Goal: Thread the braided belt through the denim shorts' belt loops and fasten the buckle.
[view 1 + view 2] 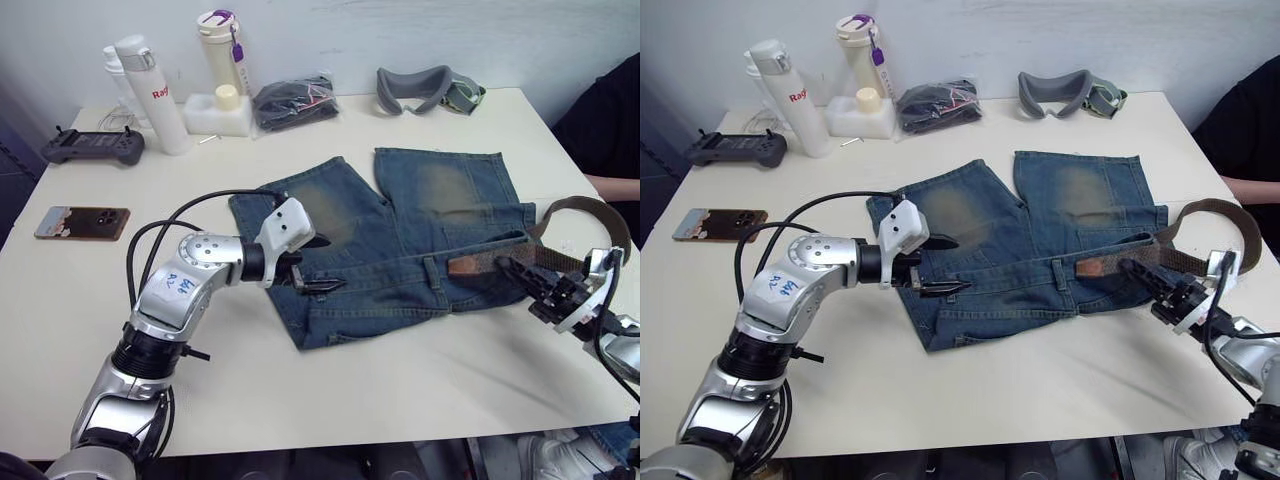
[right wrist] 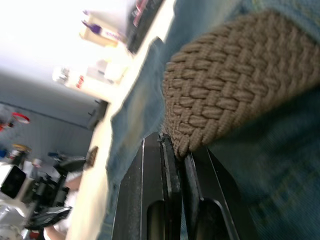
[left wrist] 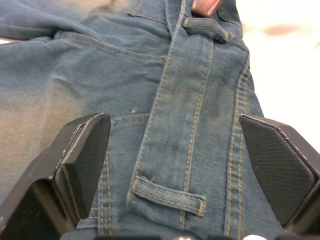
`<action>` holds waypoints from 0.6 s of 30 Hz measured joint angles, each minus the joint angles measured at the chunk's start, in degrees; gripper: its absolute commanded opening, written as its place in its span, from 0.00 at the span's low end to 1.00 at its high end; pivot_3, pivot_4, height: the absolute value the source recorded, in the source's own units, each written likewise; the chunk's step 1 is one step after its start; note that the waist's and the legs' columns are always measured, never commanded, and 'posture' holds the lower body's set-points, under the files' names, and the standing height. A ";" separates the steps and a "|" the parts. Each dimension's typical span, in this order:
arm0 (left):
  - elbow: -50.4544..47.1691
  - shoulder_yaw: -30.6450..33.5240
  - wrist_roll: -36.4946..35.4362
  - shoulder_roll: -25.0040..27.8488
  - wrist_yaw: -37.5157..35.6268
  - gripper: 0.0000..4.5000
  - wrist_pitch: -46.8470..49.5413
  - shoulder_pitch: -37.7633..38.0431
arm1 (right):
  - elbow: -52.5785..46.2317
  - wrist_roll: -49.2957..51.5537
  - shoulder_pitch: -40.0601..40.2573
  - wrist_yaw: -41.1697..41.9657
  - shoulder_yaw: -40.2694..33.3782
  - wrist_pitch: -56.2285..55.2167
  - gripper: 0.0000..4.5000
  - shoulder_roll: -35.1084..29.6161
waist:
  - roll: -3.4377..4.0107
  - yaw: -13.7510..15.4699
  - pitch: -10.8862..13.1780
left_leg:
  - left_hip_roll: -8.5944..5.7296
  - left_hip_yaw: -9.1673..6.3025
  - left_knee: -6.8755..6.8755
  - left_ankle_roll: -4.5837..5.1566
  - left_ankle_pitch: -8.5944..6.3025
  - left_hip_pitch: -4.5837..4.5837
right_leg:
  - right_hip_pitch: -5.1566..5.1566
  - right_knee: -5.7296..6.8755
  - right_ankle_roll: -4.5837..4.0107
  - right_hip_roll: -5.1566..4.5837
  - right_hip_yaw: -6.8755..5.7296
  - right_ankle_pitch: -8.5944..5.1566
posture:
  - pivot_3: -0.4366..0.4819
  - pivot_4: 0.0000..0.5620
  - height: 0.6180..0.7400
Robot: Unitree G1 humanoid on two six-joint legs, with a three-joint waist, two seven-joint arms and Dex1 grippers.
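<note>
Belt not yet threaded, buckle not yet fastened

The shorts [image 1: 400,240] are spread at the frame centre; the belt [image 1: 560,235] is clenched by the right claw [image 1: 535,285] at the right edge, its tip [image 1: 468,265] just short of a loop. The left claw [image 1: 310,268] is held released over the waistband; the loops are left

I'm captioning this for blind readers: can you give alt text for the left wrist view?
Two open black fingers of the left gripper frame the waistband of the denim shorts, with one belt loop between them. A second loop lies farther along, the belt's brown tip just beyond it.
</note>
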 measured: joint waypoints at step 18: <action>-2.53 0.21 -2.92 1.09 -1.45 1.00 2.17 1.67 | -7.00 6.42 -1.58 -3.56 1.54 4.29 0.02 9.18 | 0.00 -0.14 0.00 | 0.11 -0.04 -0.01 -0.06 -0.03 0.02 | -0.01 0.00 -0.01 0.09 0.03 0.00 | 0.48 0.27 1.00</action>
